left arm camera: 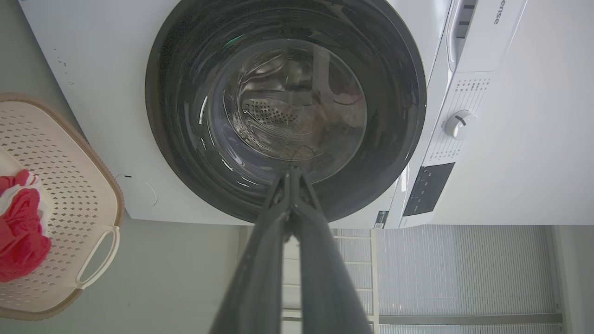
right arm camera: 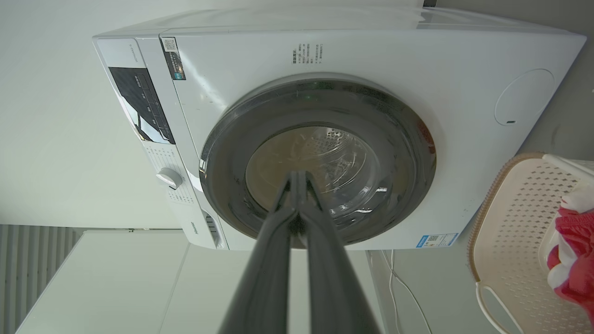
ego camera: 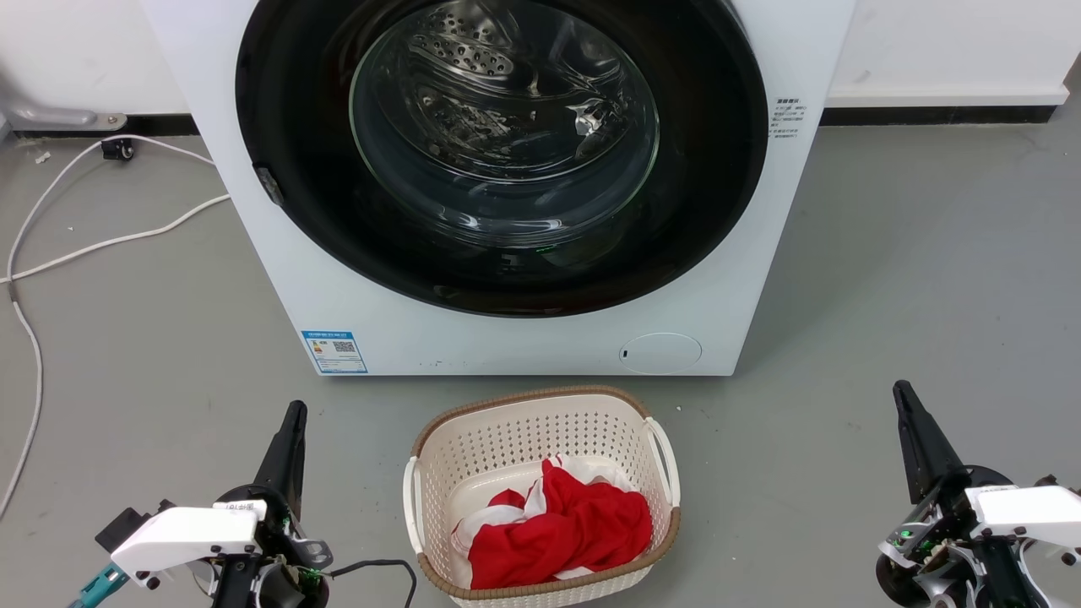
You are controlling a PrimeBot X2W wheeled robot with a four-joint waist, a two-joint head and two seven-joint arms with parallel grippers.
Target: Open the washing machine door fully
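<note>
Washing machine door: glossy black ring, clear bulging glass, drum visible behind; sits flush in the white washing machine front. Cream basket on floor before it. Left tool, right tool flank basket, both pinched closed, empty.

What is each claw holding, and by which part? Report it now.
Nothing is held. The left claw and the right claw are both shut and empty, apart from the closed washing machine door.
</note>
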